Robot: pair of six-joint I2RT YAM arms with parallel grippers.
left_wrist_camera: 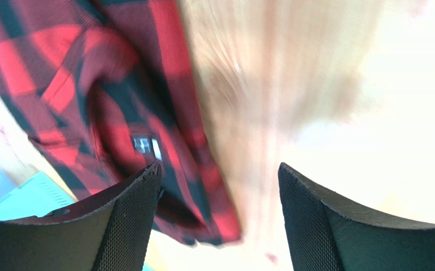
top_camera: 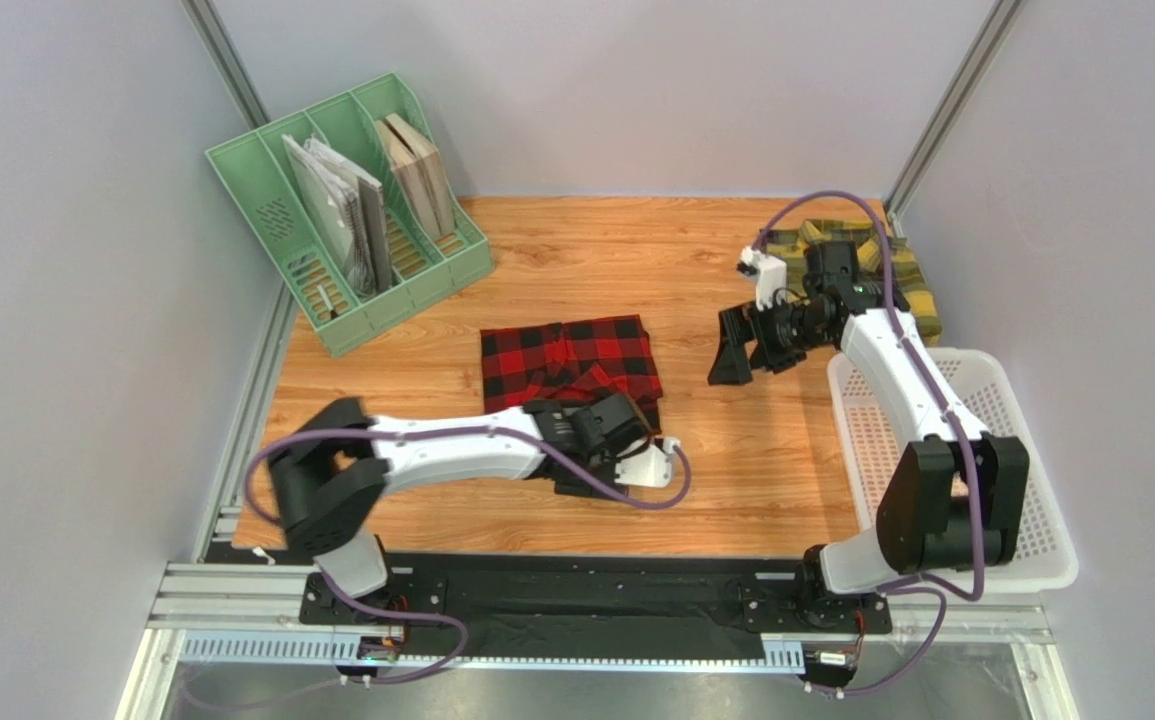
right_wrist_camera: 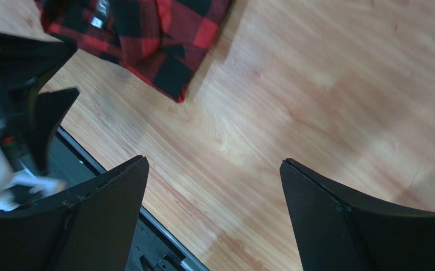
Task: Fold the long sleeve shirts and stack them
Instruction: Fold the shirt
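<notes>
Both end effectors stand released, fingers spread wide with nothing pinched between them. Left end effector (top_camera: 598, 425) (left_wrist_camera: 219, 169) hangs low over the near edge of the red-and-black shirt; its wrist view is smeared, so one finger (left_wrist_camera: 129, 220) seems to sit over the cloth's corner while the other sits over bare wood, and I cannot tell whether either touches. Right end effector (top_camera: 741, 348) (right_wrist_camera: 214, 164) hovers above open wood, between the two shirts and apart from both.

Wooden desk (top_camera: 613, 255) carries everything. White perforated basket (top_camera: 1011, 435) lies along the desk's right side, beside the right arm. Green file rack (top_camera: 320, 323) stands at the far left corner, turned at an angle, with flat binders or books upright in its slots.

Red-and-black shirt (top_camera: 568, 360) (left_wrist_camera: 89, 84) (right_wrist_camera: 146, 28) lies near the middle of the desk, folded to a rough rectangle, its near edge under the left wrist. Yellow-and-green shirt (top_camera: 914, 300) sits folded in the far right corner, just beyond the basket and partly hidden by the right arm and its purple cable (top_camera: 839, 198). The two shirts are well apart, not stacked.

Smallest of all, a dark label (left_wrist_camera: 146, 145) shows on the red cloth, close to the left finger
</notes>
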